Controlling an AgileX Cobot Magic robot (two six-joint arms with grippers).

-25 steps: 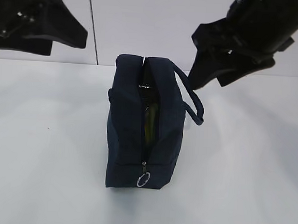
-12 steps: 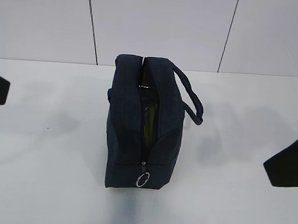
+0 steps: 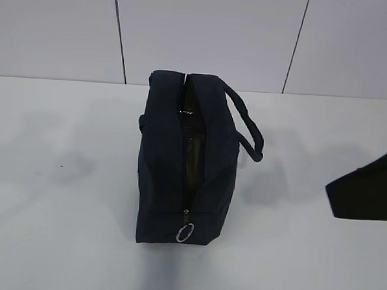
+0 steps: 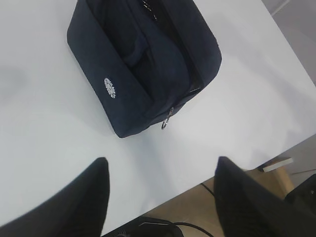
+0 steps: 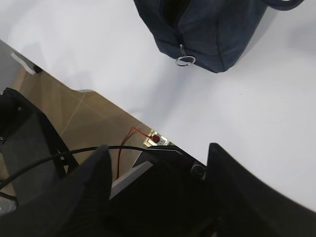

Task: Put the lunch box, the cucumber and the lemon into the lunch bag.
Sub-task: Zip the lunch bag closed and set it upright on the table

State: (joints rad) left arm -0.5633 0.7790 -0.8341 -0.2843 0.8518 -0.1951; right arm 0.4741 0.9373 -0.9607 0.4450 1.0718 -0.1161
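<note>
The exterior camera is looking down at a slant from in front, facing the grey panelled wall [image 3: 206, 35] across the white tabletop [image 3: 58, 242]. The left wrist camera is peering down past its claw [image 4: 160, 197] from nearby. The right wrist camera is hanging over the tabletop's near edge. All three are sharing the boxy dark navy fabric lunch bag [image 3: 163, 156] and its silver ring pull [image 5: 185, 60].
</note>
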